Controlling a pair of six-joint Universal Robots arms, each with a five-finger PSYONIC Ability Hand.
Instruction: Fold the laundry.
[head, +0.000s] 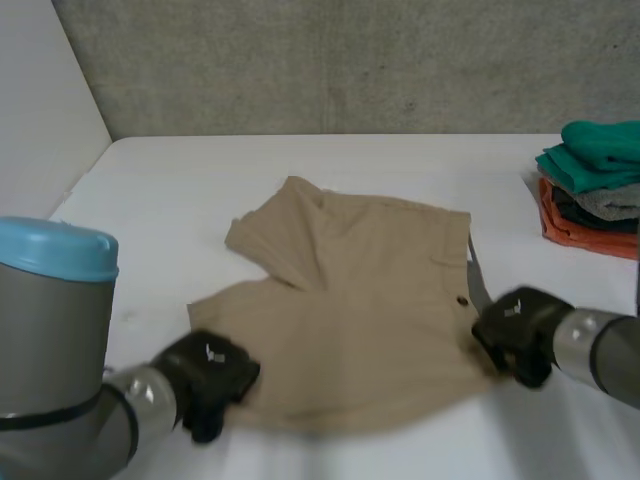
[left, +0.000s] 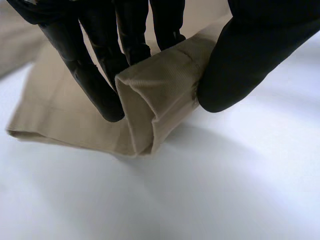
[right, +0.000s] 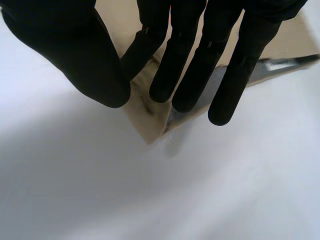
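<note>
A pair of tan shorts (head: 350, 310) lies spread on the white table (head: 180, 190), one leg folded over toward the far left. My left hand (head: 208, 380) is at the shorts' near left corner, at a leg hem. In the left wrist view that hem (left: 150, 107) is pinched between the fingers (left: 100, 85) and the thumb (left: 240, 65). My right hand (head: 515, 330) is at the near right corner, by the waistband with its dark button (head: 462, 300). There the fingers (right: 185, 75) and thumb (right: 85, 60) pinch the corner of the cloth (right: 150, 120).
A stack of folded clothes (head: 595, 185), teal on top, then grey and orange, sits at the table's far right edge. A grey wall runs behind the table. Bare tabletop lies to the far left and along the front.
</note>
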